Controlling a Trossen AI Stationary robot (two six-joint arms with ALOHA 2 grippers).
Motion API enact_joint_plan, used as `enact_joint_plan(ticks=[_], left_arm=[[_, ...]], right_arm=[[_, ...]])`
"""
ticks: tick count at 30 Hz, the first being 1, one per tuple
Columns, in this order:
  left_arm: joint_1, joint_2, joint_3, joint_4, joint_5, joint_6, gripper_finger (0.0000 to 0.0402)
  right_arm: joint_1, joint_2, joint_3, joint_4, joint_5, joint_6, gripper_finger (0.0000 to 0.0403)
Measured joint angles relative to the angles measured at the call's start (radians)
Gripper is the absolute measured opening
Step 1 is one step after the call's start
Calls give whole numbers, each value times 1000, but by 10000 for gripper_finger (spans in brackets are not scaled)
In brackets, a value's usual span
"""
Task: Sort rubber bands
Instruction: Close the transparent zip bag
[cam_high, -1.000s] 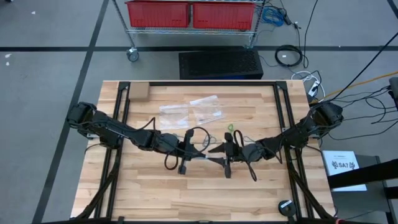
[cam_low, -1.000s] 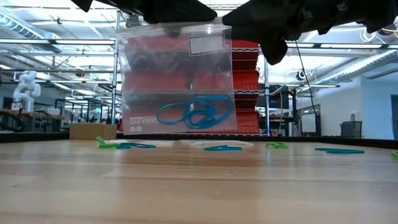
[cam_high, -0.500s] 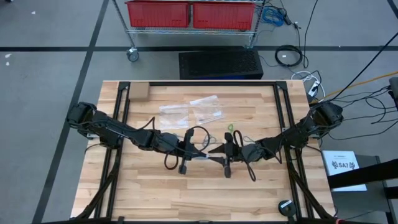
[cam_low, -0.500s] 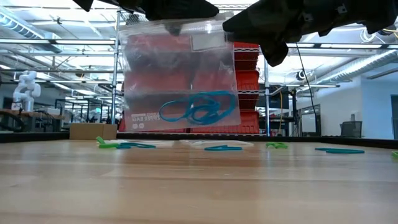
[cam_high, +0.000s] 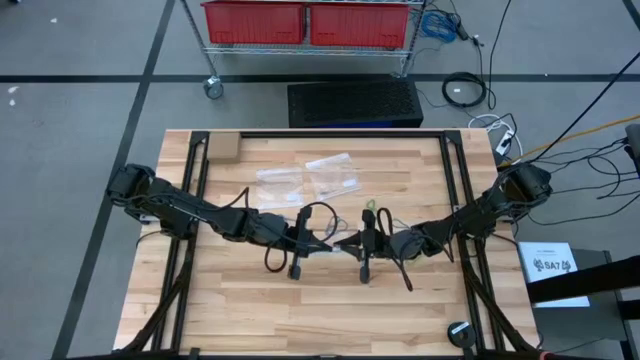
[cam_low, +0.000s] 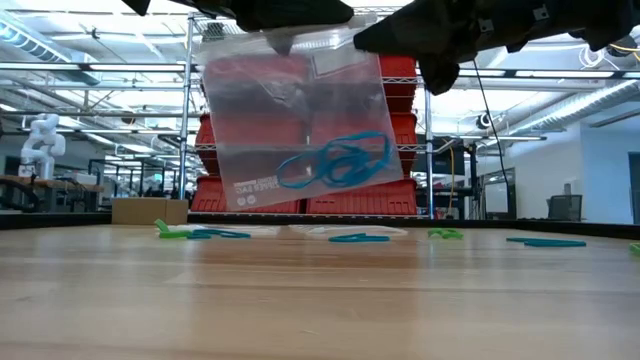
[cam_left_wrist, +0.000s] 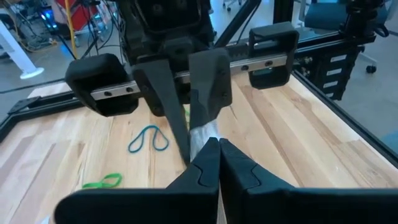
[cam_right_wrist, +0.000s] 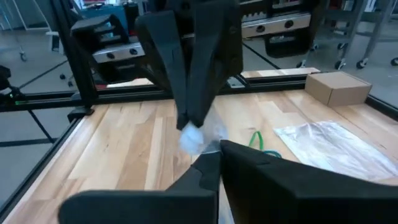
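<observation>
Rubber bands (cam_low: 335, 165) hang bagged below both clenched grippers, left (cam_high: 318, 244) and right (cam_high: 345, 241), pinching the bag's (cam_low: 290, 110) top edge.

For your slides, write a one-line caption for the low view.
Both grippers, left and right, pinch a clear bag of blue rubber bands above the table.

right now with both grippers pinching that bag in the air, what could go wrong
The clear plastic bag hangs tilted from its top edge, pinched by the shut left gripper and shut right gripper. If either lets go, it may swing or drop.

The blue rubber bands inside lie near the higher bottom corner; more tilt could spill them if the top is unsealed.

The grippers sit very close, so pulling apart might tear the bag.
</observation>
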Motion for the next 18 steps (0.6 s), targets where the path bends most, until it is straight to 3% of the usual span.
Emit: enact_joint_plan(ticks=[11,18], left_arm=[[0,0,0,-2,-23,26,113],[-19,0,0,-2,-28,25,128]], right_arm=[[14,0,19,-12,-1,0,0],[14,0,19,-11,0,0,0]])
